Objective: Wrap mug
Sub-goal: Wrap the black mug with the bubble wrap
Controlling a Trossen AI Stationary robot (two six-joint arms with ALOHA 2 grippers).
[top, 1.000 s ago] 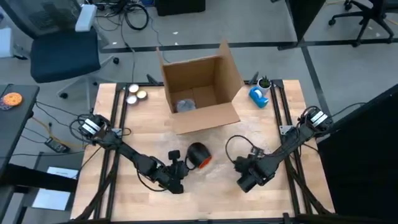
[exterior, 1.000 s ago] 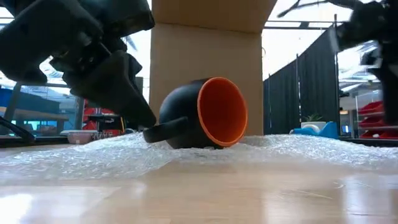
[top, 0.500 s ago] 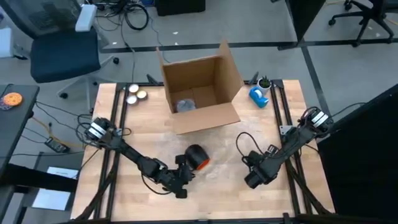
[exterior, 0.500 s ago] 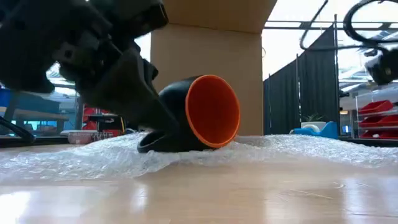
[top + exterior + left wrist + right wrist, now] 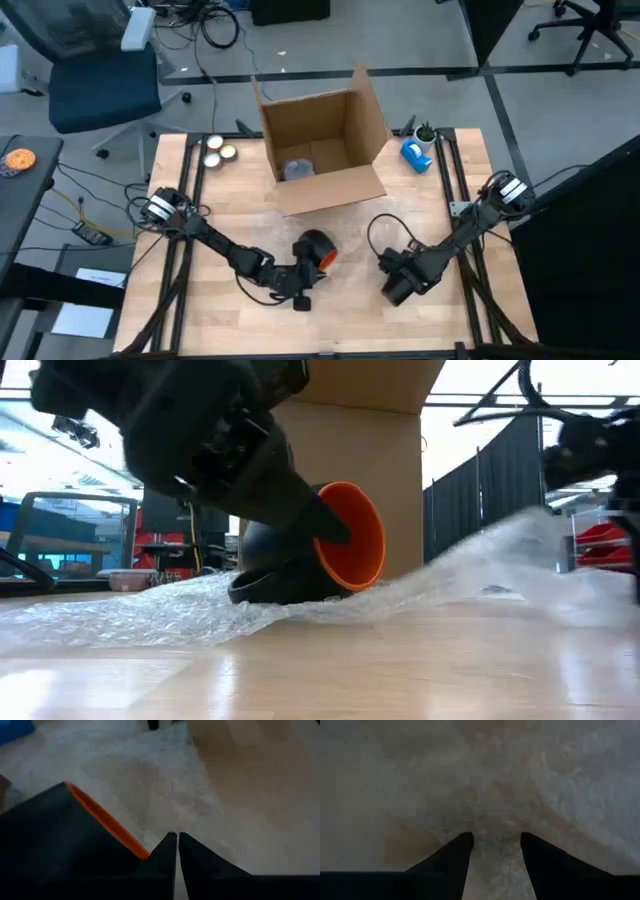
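Observation:
A black mug [image 5: 313,246] with an orange inside [image 5: 355,550] lies on its side on a sheet of bubble wrap [image 5: 130,615] spread over the table's middle. My left gripper [image 5: 300,293] is shut and sits low at the mug's near side, by its mouth [image 5: 107,827]. My right gripper [image 5: 393,287] is to the mug's right, shut on the wrap's right part [image 5: 520,545], which stands raised off the table. My left gripper lies with the outer side of one shut finger [image 5: 162,851] against the mug's orange rim [image 5: 135,847], coming slanting down from the table's left. The mug rests on the wrap. My right gripper pinches the bubble wrap [image 5: 495,837] between its two fingers, and the held part slopes up from the mug toward it.
An open cardboard box [image 5: 325,150] stands behind the mug at the far middle. A blue tape dispenser [image 5: 416,153] sits at the far right, and three small round tins [image 5: 218,150] at the far left. Bare wood [image 5: 400,670] lies toward the near edge.
My left gripper has slid toward the table's right along the mug's near side to its mouth, and the mug has rolled so its handle now lies underneath. My right gripper has moved back toward the mug, and the wrap's right part has risen off the table.

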